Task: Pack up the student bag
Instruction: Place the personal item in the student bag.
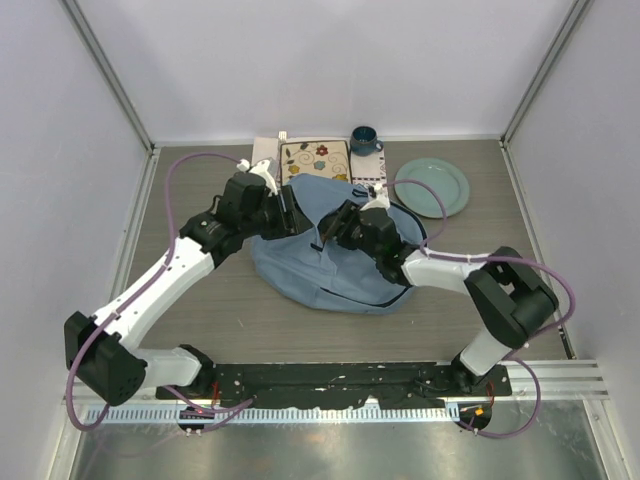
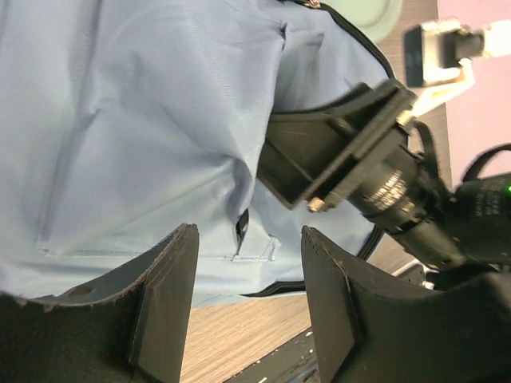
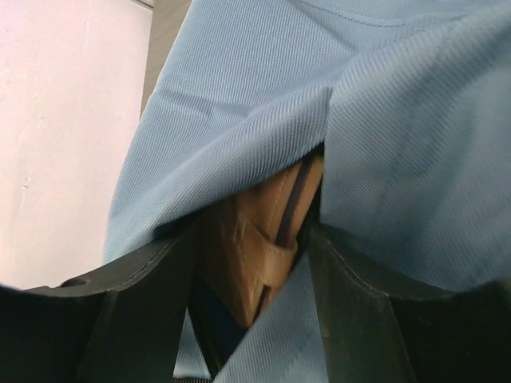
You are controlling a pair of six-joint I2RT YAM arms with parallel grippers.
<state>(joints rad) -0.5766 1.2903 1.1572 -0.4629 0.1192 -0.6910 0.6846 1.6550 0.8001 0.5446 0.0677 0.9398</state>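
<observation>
The light-blue student bag (image 1: 320, 270) lies slumped in the middle of the table. It fills the left wrist view (image 2: 144, 120) and the right wrist view (image 3: 399, 120). My left gripper (image 1: 287, 214) is open and empty at the bag's upper left edge, with the fabric just beyond its tips (image 2: 247, 307). My right gripper (image 1: 339, 227) is on the bag's top middle, facing the left one. Its jaws (image 3: 254, 247) are open around a brown stitched leather piece (image 3: 251, 247) tucked between folds of blue fabric. I cannot tell whether that piece is part of the bag.
A white patterned cloth mat (image 1: 314, 160) lies behind the bag. A dark blue mug (image 1: 364, 139) and a small patterned white item (image 1: 369, 177) are next to the mat. A pale green plate (image 1: 433, 187) lies at the back right. The right arm (image 2: 415, 199) is close in front of the left gripper.
</observation>
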